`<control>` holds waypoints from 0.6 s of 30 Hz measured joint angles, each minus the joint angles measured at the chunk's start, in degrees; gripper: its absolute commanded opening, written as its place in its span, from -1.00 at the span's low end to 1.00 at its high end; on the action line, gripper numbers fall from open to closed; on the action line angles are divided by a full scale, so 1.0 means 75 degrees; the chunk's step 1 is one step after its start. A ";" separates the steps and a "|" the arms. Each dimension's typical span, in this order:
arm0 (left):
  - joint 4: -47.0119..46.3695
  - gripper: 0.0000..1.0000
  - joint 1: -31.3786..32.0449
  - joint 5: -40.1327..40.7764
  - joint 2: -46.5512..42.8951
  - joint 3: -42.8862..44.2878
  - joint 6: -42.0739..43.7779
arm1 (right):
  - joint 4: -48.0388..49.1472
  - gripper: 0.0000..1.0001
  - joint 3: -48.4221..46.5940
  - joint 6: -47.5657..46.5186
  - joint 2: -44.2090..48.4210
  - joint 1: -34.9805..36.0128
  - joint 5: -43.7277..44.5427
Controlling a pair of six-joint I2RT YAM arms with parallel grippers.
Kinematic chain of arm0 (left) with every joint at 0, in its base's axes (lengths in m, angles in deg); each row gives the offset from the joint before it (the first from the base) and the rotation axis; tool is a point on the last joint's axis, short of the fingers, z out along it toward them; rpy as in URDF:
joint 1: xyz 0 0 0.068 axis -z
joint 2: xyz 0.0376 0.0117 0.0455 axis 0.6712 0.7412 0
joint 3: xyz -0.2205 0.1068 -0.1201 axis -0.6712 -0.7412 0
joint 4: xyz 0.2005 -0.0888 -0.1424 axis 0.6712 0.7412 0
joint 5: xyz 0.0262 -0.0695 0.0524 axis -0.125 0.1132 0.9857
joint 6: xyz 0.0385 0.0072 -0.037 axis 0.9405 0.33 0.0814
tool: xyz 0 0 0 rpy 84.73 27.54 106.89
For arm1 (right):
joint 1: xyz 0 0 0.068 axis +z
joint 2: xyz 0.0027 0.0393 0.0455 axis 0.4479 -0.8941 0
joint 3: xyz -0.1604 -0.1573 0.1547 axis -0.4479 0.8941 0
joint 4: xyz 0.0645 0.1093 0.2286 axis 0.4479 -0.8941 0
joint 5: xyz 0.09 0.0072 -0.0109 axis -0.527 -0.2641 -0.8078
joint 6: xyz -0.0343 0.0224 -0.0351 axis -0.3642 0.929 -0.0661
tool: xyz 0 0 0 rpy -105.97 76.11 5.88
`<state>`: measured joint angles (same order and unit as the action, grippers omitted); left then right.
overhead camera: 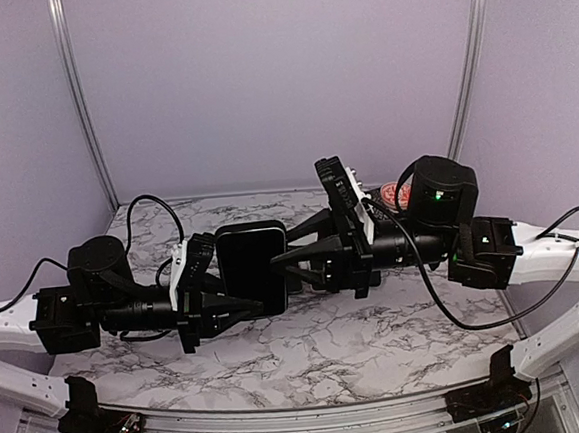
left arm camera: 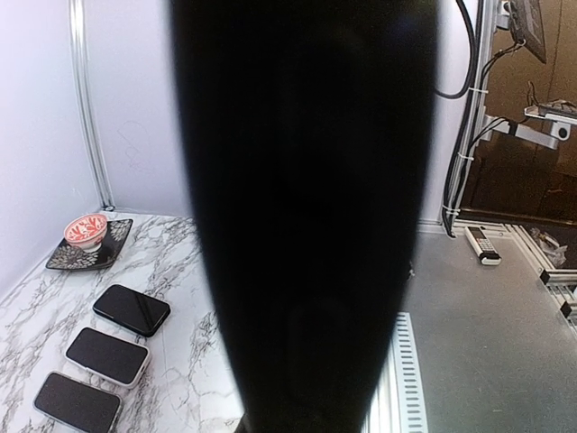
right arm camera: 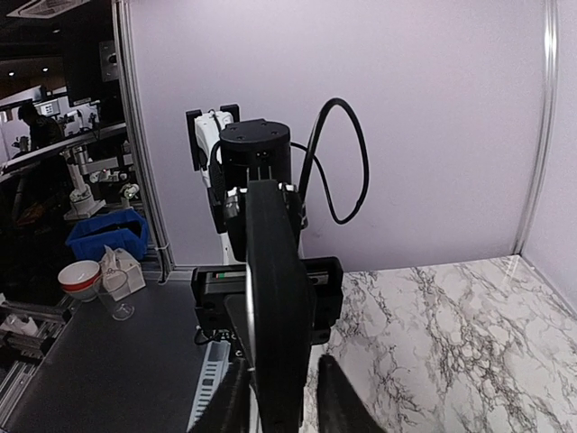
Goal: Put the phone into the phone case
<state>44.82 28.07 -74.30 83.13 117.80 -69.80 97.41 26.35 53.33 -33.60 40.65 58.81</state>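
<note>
A black phone (overhead camera: 253, 266) hangs in the air between my two arms, its glossy face towards the top camera. Its thick dark rim may be the phone case; I cannot tell them apart. My left gripper (overhead camera: 248, 305) is shut on its lower left corner. In the left wrist view the phone (left arm camera: 302, 207) fills the middle and hides my fingers. My right gripper (overhead camera: 279, 260) is open at the right edge. The right wrist view shows the phone (right arm camera: 275, 298) edge-on, with my right gripper (right arm camera: 281, 379) open around it.
Three dark phones or cases lie in a row on the marble table (left arm camera: 180, 271): one (left arm camera: 132, 309), another (left arm camera: 107, 354) and a third (left arm camera: 77, 401). A red patterned bowl (left arm camera: 87, 230) sits on a dark square plate (left arm camera: 63, 259) near the back wall. A metal frame post (overhead camera: 83, 102) stands behind.
</note>
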 measured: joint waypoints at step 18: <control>0.0035 -1.00 0.0035 0.0085 -0.0117 -0.0006 -0.0350 | 0.0423 -0.98 0.0364 0.0752 -0.0277 -0.0003 0.0219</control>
<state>45.08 28.34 -73.66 82.26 117.75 -72.42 100.58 29.08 58.97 -35.67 40.63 60.45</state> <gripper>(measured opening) 0.073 0.507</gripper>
